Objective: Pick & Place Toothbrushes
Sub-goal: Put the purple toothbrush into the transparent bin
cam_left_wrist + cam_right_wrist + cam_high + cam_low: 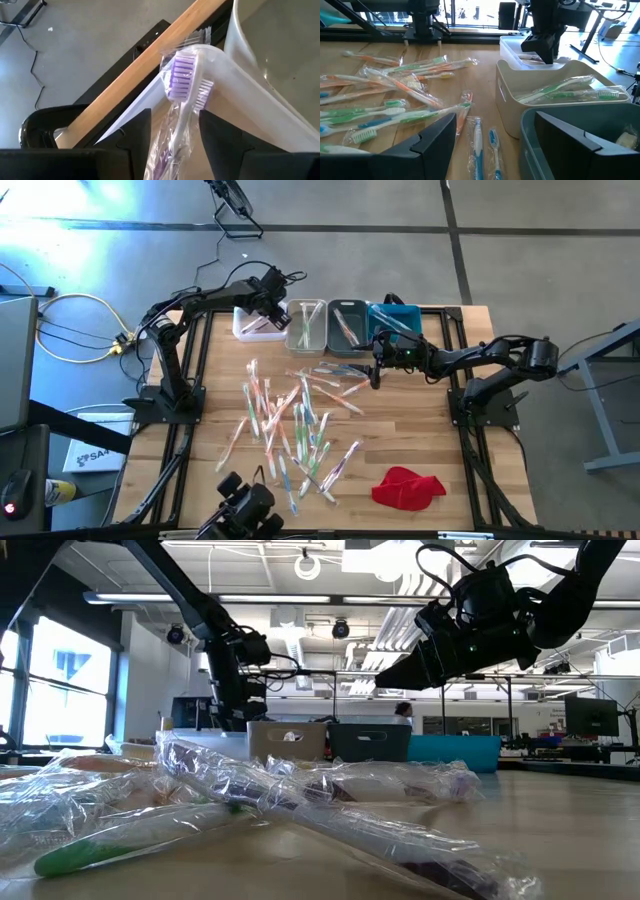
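Observation:
Several wrapped toothbrushes [295,420] lie scattered on the wooden table [440,440]. My left gripper [272,308] hangs open over the white bin [248,325] at the far left. Between its fingers shows a purple-bristled toothbrush [184,95] in a clear wrapper, its head leaning against the bin's wall [150,95]; a gap shows on both sides. My right gripper [377,372] hovers open above the table, in front of the grey bin [347,325], with two blue toothbrushes [479,142] on the table below it.
Four bins stand in a row at the far edge: white, beige [306,323] holding green toothbrushes [555,90], grey, and blue [392,320]. A red cloth [405,487] lies near the front right. A dark camera mount [245,505] stands at the near edge.

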Available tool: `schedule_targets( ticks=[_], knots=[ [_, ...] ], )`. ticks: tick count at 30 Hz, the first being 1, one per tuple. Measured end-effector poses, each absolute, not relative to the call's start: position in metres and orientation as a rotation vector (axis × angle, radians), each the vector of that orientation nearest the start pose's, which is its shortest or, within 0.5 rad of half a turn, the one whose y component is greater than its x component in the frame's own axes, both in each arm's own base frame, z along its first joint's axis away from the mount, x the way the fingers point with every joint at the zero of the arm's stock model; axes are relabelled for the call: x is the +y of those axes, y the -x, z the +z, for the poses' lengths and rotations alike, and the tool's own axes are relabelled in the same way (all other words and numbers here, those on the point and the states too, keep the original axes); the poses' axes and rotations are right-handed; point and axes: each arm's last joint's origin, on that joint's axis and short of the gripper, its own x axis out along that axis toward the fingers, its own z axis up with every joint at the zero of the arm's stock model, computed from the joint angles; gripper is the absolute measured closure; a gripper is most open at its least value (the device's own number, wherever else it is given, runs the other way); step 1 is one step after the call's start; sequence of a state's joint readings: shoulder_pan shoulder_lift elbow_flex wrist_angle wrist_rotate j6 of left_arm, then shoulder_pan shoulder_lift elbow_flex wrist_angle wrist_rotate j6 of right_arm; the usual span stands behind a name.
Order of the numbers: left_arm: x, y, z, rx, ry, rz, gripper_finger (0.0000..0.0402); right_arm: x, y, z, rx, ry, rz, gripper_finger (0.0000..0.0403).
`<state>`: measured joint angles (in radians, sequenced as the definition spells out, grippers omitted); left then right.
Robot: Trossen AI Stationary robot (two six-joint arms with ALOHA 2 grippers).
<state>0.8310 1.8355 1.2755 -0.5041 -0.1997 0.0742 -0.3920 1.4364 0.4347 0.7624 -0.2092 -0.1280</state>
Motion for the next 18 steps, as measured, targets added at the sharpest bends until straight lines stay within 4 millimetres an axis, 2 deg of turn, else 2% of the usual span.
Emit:
schedule_targets(
  ticks=[8,18],
  knots=[
    [0.277,-0.244,0.209,1.080,0.265,0.916,0.0241,-0.094,-0.243,0.168,0.240,0.056,-0.167,0.0141],
    [0.260,-0.234,0.257,0.940,0.232,0.912,0.0241,-0.094,-0.243,0.168,0.243,0.055,-0.167,0.0141]
  ],
)
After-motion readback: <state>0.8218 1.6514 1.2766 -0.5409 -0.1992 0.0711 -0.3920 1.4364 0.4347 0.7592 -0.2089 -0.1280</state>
